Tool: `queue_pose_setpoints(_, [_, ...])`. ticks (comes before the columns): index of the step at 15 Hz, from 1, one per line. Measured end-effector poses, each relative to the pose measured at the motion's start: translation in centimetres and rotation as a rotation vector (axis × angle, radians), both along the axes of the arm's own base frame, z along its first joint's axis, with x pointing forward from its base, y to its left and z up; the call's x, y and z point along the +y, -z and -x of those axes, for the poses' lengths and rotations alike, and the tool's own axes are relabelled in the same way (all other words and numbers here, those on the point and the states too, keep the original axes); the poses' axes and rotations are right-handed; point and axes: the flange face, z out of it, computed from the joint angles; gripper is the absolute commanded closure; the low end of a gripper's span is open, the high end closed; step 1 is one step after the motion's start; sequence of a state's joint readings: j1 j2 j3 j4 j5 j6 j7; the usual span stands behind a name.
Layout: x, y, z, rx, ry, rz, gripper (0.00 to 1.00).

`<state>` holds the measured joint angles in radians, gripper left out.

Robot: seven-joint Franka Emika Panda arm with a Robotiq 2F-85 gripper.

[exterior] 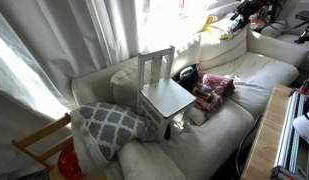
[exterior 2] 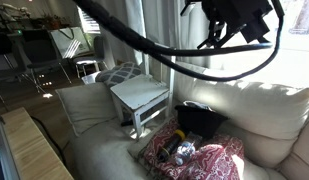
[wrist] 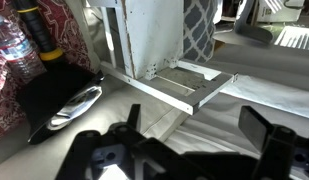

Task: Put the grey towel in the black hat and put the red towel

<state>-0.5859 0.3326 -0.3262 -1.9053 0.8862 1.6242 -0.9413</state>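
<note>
Blurred end effector (wrist: 191, 122) cut by bottom edge; water bottle (wrist: 12, 45) cropped left

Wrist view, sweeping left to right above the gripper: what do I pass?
Water bottle → black hat → white chair → patterned pillow. The red cloth spreads behind the bottle and hat, so it is left out.

Cream sofa (exterior: 222, 122) reads as soft matt cloth, creased all over. The small chair (exterior: 164, 95) on it is worn, chipped white-painted wood. Black hat (wrist: 44, 105): matt fabric. Red towel (exterior 2: 209, 158): patterned woven cloth, slightly rough. The bottle (wrist: 16, 50) is clear, glossy plastic.
</note>
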Motion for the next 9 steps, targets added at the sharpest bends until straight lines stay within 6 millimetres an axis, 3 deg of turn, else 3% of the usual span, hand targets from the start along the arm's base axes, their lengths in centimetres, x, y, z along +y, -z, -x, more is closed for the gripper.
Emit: queue_pose_setpoints(9, [0.29, 0.02, 0.16, -0.007, 0.0, -0.003, 0.0])
